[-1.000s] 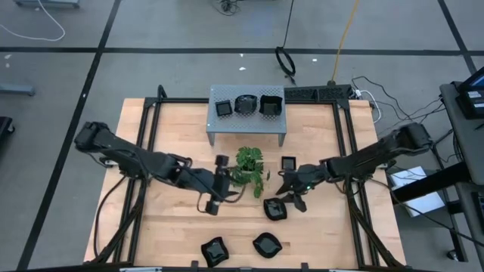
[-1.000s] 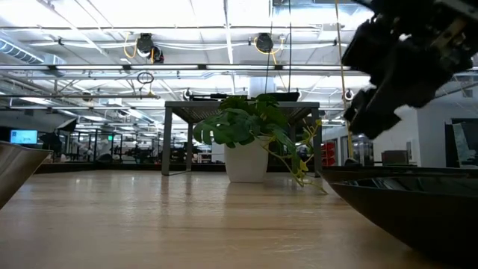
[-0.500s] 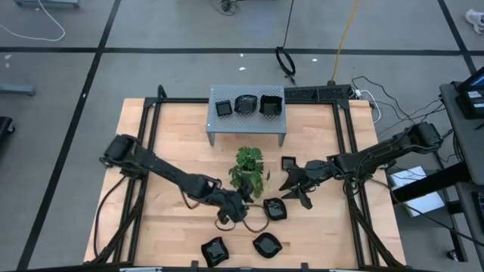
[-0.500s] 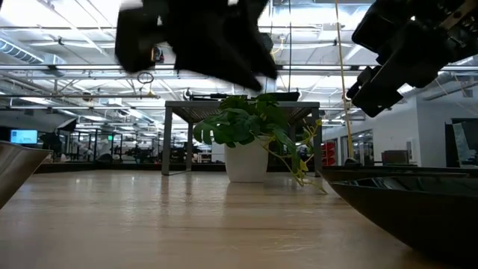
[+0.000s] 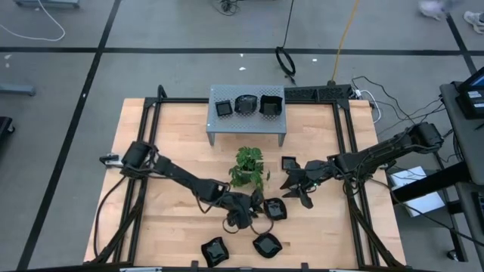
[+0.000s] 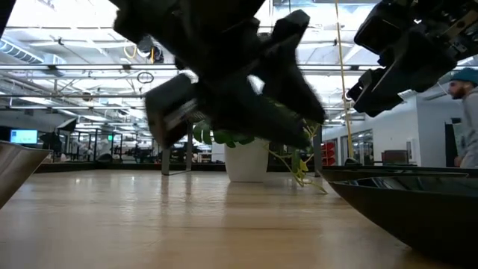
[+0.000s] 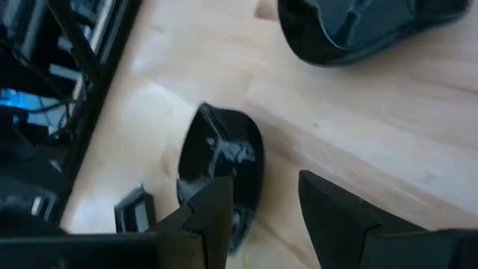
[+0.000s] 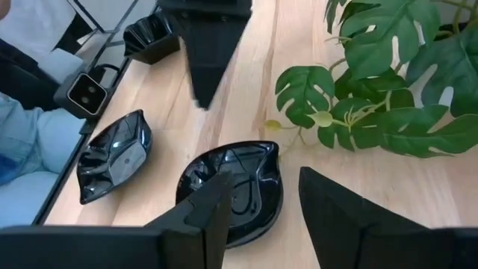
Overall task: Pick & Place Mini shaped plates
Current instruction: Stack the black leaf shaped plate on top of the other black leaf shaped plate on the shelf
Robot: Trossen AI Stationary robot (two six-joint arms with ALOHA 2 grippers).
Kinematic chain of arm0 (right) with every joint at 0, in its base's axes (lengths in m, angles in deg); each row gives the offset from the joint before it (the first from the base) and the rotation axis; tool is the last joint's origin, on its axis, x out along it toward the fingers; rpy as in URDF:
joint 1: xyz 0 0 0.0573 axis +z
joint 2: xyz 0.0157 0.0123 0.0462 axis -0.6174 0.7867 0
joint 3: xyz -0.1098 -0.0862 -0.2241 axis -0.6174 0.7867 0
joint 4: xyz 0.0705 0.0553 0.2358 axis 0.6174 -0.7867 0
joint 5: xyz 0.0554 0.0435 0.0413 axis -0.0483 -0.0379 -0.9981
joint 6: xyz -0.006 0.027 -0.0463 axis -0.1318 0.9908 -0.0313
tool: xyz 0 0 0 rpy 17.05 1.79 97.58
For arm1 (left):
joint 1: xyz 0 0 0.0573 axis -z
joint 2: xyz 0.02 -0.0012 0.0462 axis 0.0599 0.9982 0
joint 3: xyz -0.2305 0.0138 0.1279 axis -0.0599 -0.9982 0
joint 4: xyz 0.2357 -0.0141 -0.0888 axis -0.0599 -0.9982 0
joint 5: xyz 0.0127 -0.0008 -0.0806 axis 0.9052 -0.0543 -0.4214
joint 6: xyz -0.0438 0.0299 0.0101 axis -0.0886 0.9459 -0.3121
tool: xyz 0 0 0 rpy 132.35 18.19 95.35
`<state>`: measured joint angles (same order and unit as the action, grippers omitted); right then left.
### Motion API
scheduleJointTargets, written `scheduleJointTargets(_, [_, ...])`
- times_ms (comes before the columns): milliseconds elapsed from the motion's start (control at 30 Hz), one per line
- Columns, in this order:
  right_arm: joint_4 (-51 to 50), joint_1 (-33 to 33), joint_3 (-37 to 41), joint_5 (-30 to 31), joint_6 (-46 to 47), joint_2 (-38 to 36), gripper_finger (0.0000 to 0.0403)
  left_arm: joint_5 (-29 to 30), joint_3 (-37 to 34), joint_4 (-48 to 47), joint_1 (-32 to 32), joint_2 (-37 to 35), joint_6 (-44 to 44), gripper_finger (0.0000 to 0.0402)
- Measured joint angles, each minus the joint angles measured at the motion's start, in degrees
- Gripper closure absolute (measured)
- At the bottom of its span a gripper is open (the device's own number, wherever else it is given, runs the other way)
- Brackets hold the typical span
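Several glossy black mini plates show. Three sit on the grey shelf point(image 5: 246, 121), and one small square plate point(image 5: 288, 162) lies right of the plant. A wavy plate point(image 5: 275, 210) point(image 8: 231, 187) lies mid-table, and two more point(image 5: 266, 244) point(image 5: 214, 251) lie near the near edge. My left gripper point(image 5: 249, 219) point(image 7: 265, 187) hangs open above the table just left of the mid-table plate, with that plate point(image 7: 220, 161) just ahead of its fingers. My right gripper point(image 5: 295, 185) point(image 8: 265, 179) hovers open above and right of the mid-table plate. Neither holds anything.
A green leafy plant point(image 5: 249, 166) in a white pot point(image 6: 246, 161) stands mid-table before the shelf. A small camera box point(image 8: 82, 93) sits at the near edge between two plates. A black frame point(image 5: 147, 128) rims the table. A person point(image 6: 463, 119) stands in the room beyond.
My left arm has swung quickly from left of the plant toward the near edge and the right, and its gripper now hangs low beside the mid-table plate. My right gripper has risen a little. No plate has moved.
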<state>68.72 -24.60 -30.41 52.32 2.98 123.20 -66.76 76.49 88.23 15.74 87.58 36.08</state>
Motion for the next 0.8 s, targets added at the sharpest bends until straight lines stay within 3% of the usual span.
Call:
scheduleJointTargets(233, [0.1, 0.0, 0.0, 1.4, -0.2, 0.0, 0.0259, -3.1, -0.2, 5.6, -1.9, 2.3, 1.1, 0.0243])
scheduleJointTargets(567, [-0.1, 0.0, 0.0, 1.4, -1.2, 0.0, 0.0261, -1.8, 0.0, 10.7, -2.1, 7.1, 9.0, 0.0243])
scheduleJointTargets(800, [-0.1, 0.0, 0.0, 1.4, -1.4, 0.0, 0.0263, 0.1, 0.1, 15.3, -2.1, 8.4, 9.1, 0.0243])
